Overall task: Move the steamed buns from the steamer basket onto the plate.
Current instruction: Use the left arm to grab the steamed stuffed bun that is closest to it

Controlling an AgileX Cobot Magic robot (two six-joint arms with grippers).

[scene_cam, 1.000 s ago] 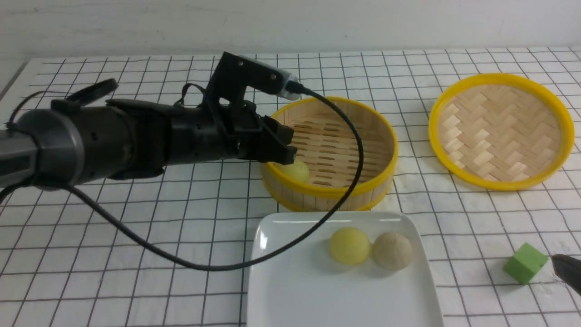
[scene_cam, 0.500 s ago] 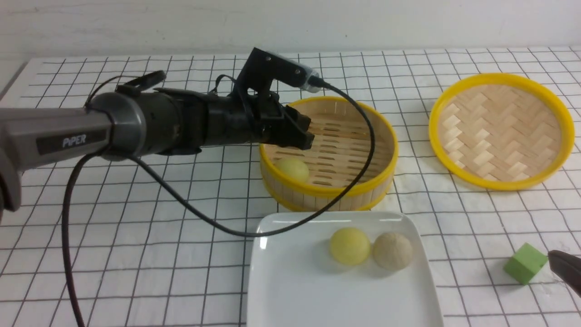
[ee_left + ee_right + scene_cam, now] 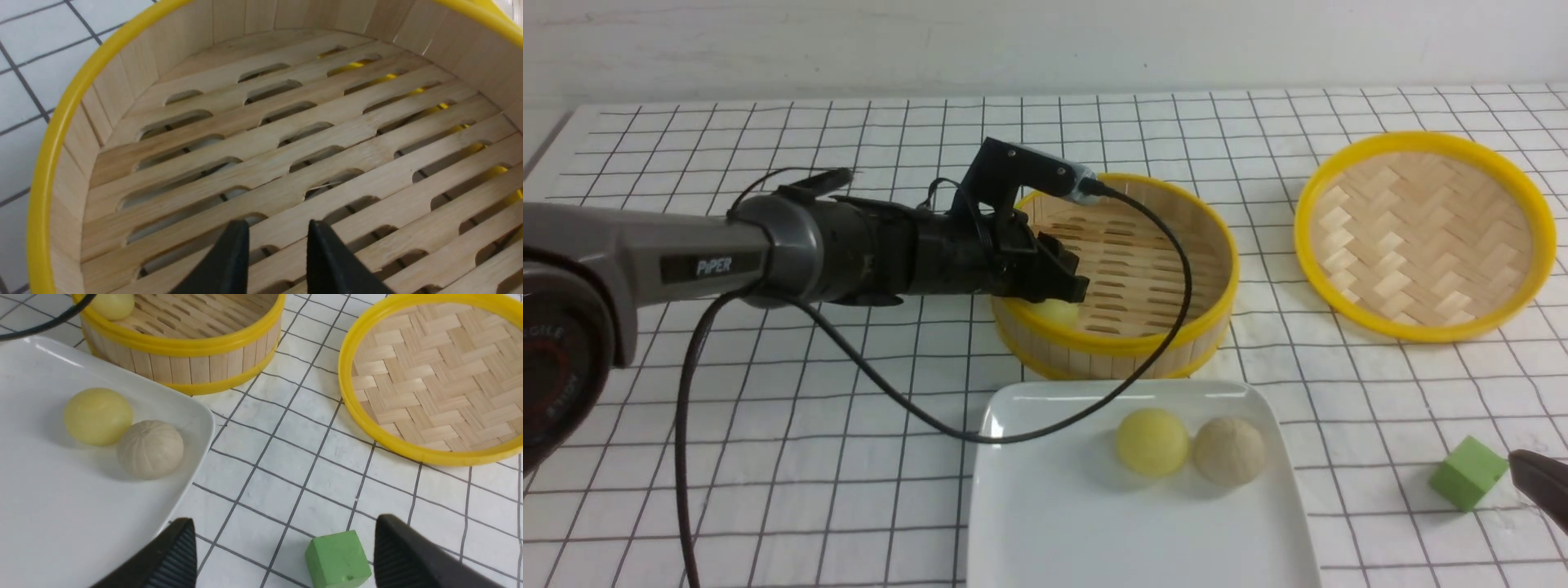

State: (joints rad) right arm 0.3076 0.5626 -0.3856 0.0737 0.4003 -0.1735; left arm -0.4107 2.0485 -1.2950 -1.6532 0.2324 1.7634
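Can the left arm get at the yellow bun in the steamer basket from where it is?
Probably yes: the left pincer hangs open just above the bun, nothing between them. The steamer basket wall beside the bun may crowd one finger.

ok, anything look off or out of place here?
Nothing spilled or damaged. Two oddities: the black cable from the left wrist sags across the steamer basket and over the plate, where it could snag; whether it touches them I cannot tell. A stray green cube sits by the right gripper, unrelated to the task.
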